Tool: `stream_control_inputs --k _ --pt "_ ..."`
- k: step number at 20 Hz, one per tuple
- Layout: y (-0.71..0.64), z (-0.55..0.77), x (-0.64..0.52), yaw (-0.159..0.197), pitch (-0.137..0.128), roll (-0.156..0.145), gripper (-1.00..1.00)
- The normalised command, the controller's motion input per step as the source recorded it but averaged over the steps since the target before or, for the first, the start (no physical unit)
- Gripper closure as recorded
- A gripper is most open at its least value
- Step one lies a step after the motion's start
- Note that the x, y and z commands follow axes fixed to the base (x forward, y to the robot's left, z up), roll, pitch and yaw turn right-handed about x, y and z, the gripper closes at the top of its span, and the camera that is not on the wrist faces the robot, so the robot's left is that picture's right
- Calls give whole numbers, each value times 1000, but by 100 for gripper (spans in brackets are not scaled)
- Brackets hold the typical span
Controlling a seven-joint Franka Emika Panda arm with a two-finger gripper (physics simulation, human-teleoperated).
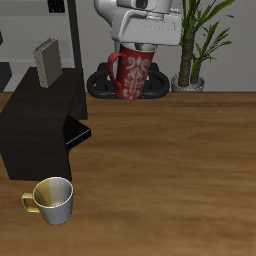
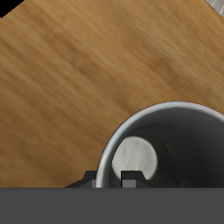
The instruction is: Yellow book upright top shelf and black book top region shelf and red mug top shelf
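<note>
My gripper is shut on the rim of the red mug and holds it upright in the air above the back of the table, apart from the shelf. The wrist view looks down into the mug's pale grey inside, with my fingertips at its rim. The yellow book stands upright on the flat top of the black-brown shelf. A thin black slab with a pale edge, which looks like the black book, juts out at the shelf's side.
A yellow-and-white mug stands on the table near the front edge, in front of the shelf. A potted plant stands at the back beside the robot's base.
</note>
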Motion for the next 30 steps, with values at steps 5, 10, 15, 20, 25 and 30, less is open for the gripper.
stream_control_inputs --k 5,10,15,20,25,30 --pt "-271 250 -309 3 41 195 100" --pt "-288 51 -151 61 15 22 100" --pt "-369 72 -105 -6 4 -51 100" --pt "-616 52 -103 -40 23 -116 100" --pt "-636 171 -60 -52 -31 -134 100" --pt "-315 108 -79 -52 -61 -77 100"
